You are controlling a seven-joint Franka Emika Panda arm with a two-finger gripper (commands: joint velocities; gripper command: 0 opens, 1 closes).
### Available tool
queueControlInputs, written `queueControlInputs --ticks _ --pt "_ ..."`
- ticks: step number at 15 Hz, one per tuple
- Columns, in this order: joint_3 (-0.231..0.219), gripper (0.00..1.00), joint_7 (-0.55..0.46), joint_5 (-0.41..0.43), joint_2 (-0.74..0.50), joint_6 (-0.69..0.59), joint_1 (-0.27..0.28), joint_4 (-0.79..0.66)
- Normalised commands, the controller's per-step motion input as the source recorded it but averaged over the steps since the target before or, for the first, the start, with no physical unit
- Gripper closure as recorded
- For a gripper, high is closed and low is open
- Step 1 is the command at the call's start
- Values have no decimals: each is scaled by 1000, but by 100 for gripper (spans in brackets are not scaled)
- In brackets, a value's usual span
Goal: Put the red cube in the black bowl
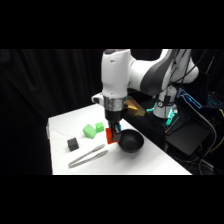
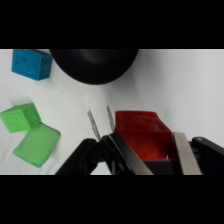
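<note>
The gripper is closed on the red cube, just left of the black bowl. Risk: an off-centre hold lets the cube slip or strike the bowl's rim during transfer.

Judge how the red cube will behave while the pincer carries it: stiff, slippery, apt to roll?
The red cube looks rigid, and its flat faces probably suit the pincer. Small, so likely light. Set down, it should rest rather than roll.

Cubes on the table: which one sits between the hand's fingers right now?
The red cube, beside the black bowl. The two green cubes, the blue cube and the black cube lie clear of the hand.
</note>
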Motion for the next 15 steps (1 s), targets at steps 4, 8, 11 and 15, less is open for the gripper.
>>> queueControlInputs --ticks 4,8,11,15 --pt "157 75 -38 -72 -451 136 -205 -534" --pt "153 75 -58 -32 -349 201 -176 -465" --pt "132 75 -101 4 -284 290 -156 -391" --pt "109 75 -158 66 -186 302 -140 -323"
